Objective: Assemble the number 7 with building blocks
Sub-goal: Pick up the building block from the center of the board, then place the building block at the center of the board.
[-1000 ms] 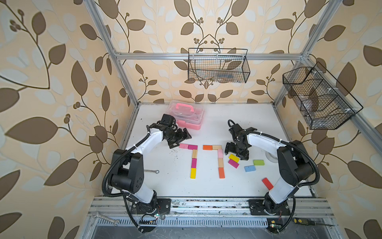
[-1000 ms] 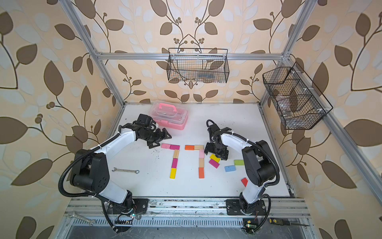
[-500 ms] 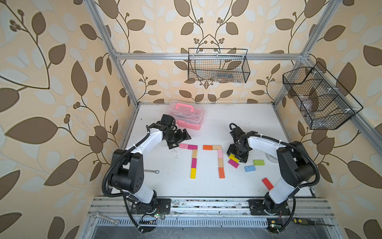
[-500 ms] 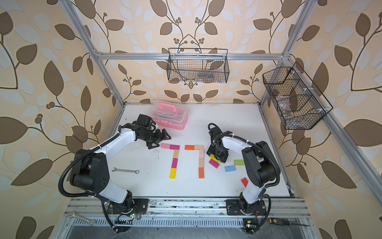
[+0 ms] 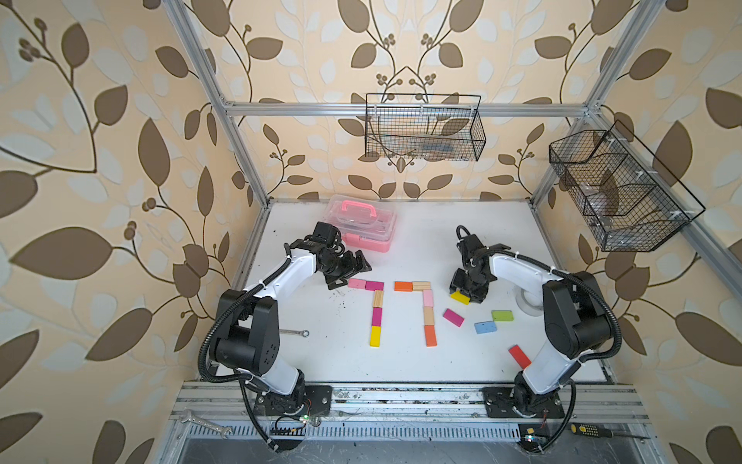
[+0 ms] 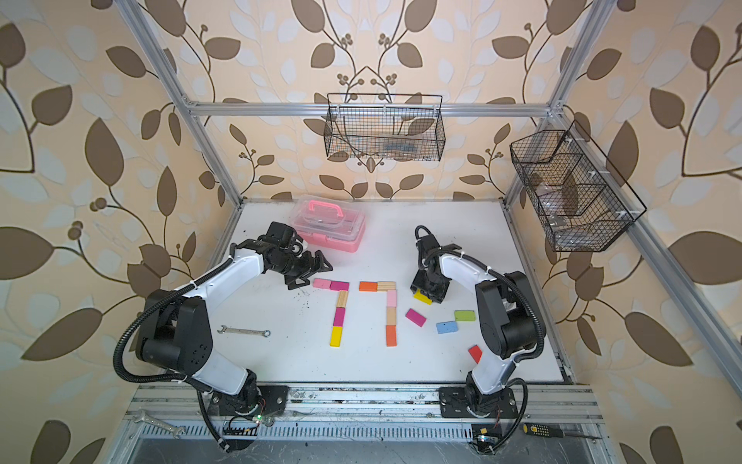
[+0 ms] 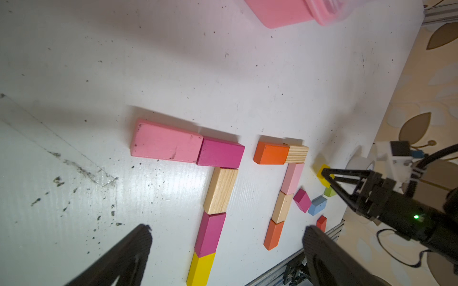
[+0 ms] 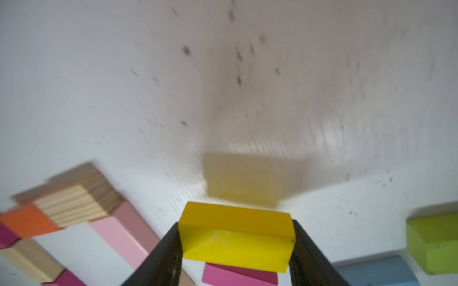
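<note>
R claw (image 8: 235, 225) now tight on yellow blk (image 8: 238, 246), wide before

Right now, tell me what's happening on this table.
The right gripper is shut on a yellow block beside the orange-topped 7. The left gripper hangs open and empty near the pink end of the pink-topped 7. Both 7s lie complete, five blocks each. A magenta block, a blue block, a green block and a red block lie loose near the right arm.
</note>
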Motion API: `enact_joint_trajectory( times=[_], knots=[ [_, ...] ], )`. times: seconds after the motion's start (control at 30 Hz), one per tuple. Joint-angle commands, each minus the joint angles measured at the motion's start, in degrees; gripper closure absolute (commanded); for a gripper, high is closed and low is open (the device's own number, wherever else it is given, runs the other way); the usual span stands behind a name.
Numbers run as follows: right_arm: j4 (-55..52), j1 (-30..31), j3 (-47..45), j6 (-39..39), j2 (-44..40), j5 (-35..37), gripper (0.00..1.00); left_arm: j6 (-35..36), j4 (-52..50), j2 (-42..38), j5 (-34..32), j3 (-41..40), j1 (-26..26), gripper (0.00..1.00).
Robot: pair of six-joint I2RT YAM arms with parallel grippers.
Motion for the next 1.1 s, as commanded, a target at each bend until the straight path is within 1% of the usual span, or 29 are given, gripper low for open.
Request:
enact_joint_trajectory(
  times=[0.0,0.03,0.1,0.17,0.27,0.37,0.53,0.63,0.73,1.07],
  knots=[
    [-7.06,-0.7,11.13,-15.99,4.53,0.84,0.42,1.49,-1.07,-0.73,-0.43,2.32,0.63,0.02],
    [-8.69,-0.7,13.73,-18.44,5.85,1.65,0.42,1.49,-1.08,-0.71,-0.43,2.33,0.63,0.01],
    [-10.72,-0.78,18.04,-23.61,8.78,0.37,0.42,1.48,-1.16,-0.47,-0.47,2.52,0.63,0.02],
    [-11.84,-0.79,20.55,-26.6,11.14,-0.33,0.42,1.44,-1.17,-0.12,-0.26,2.86,0.63,0.02],
    [-12.26,-0.74,22.26,-29.91,13.87,-0.4,0.42,1.43,-1.75,0.4,-0.17,3.59,0.63,0.02],
    [-11.19,-0.51,21.95,-31.99,15.31,-2.3,0.43,1.7,-2.54,0.64,-0.42,4.11,0.63,0.02],
    [-10.68,2.18,21.87,-32.21,17.54,-2.92,0.43,1.71,-3.01,0.81,-0.78,4.43,0.63,0.02],
    [-9.73,3.17,20.66,-30.83,18.25,-3.19,0.42,1.73,-3.18,0.88,-0.88,4.71,0.63,0.02],
    [-8.5,3.25,19.16,-29.33,18.22,-3.96,0.42,1.8,-3.37,0.98,-0.81,4.94,0.63,0.02],
    [-7.61,2.93,17.1,-25.89,18.04,-1.77,0.42,2.23,-3.71,1.22,-0.52,5.43,0.63,0.02]
  ],
)
